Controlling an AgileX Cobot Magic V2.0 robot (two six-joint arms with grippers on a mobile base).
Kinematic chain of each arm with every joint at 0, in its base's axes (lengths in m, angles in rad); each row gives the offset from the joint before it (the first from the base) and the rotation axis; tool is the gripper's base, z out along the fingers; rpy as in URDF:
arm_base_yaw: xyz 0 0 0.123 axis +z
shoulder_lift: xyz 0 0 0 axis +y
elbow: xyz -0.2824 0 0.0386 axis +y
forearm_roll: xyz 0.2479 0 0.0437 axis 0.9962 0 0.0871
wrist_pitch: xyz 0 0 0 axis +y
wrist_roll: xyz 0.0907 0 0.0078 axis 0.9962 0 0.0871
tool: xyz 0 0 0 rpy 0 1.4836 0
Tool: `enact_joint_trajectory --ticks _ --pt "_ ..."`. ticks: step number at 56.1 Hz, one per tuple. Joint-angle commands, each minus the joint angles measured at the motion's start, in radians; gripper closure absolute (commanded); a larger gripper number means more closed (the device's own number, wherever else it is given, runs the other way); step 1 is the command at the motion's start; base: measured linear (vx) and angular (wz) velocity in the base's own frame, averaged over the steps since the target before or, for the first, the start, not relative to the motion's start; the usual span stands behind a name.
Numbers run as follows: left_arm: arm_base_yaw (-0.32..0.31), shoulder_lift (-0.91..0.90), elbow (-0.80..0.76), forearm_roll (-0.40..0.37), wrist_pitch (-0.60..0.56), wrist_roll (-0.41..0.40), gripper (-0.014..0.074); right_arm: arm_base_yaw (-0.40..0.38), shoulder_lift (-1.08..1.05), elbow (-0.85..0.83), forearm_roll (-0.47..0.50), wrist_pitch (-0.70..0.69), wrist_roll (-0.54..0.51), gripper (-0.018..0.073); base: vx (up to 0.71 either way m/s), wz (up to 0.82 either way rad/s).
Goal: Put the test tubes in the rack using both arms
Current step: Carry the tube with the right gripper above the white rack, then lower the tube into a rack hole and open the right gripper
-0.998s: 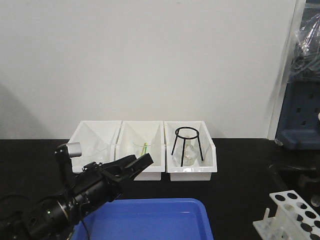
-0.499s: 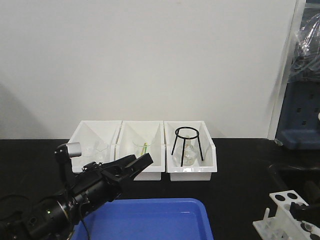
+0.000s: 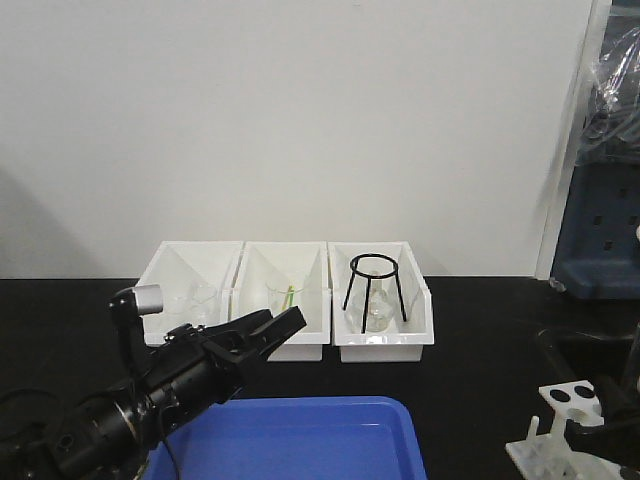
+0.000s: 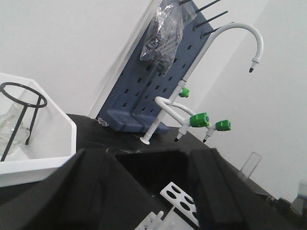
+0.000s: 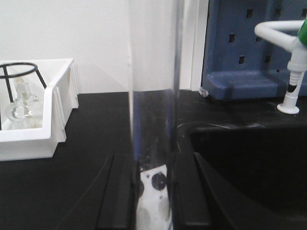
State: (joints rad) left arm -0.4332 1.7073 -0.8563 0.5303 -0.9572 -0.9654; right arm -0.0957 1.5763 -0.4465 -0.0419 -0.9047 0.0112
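The right gripper point(image 5: 153, 206) is clamped on a test tube point(image 5: 153, 72), with its black fingers point(image 5: 117, 191) pressed to either side of the clear glass. The tube stands upright and runs out of the top of the right wrist view. Through its lower part shows a patch of white with dark round holes, the rack point(image 3: 570, 400); whether the tube's end sits in a hole cannot be told. In the front view the rack stands at the lower right of the black table point(image 3: 480, 380), with a dark part of the right arm over its near side. The left gripper point(image 4: 148, 191) hangs with its jaws spread wide and nothing between them, near the far left corner of the blue tray point(image 3: 300, 440). It points to the right, past the three white bins point(image 3: 180, 270). The rightmost bin holds a black tripod point(image 3: 375, 285) over a glass flask point(image 3: 377, 312).
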Motion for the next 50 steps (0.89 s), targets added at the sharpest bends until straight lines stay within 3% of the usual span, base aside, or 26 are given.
enact_joint_trajectory --ticks 1,23,35,43,50 --pt "-0.001 -0.046 -0.026 -0.036 -0.071 0.0 0.0091 -0.008 -0.006 -0.023 -0.009 -0.127 -0.003 0.0566 0.0 0.0" --pt "-0.001 -0.038 -0.026 -0.036 -0.069 0.0 0.0091 -0.008 0.101 0.014 -0.004 -0.278 -0.002 0.0564 0.0 0.0" --pt "-0.001 -0.036 -0.026 -0.036 -0.068 0.0 0.0091 -0.008 0.107 0.014 -0.005 -0.269 -0.002 0.0545 0.0 0.0" --pt "-0.001 -0.036 -0.026 -0.036 -0.068 0.0 0.0091 -0.008 0.107 0.014 -0.008 -0.248 -0.011 0.0474 0.0 0.0" --pt "-0.001 -0.036 -0.026 -0.036 -0.068 0.0 0.0091 -0.008 0.107 0.014 -0.013 -0.212 -0.011 0.0351 0.0 0.0"
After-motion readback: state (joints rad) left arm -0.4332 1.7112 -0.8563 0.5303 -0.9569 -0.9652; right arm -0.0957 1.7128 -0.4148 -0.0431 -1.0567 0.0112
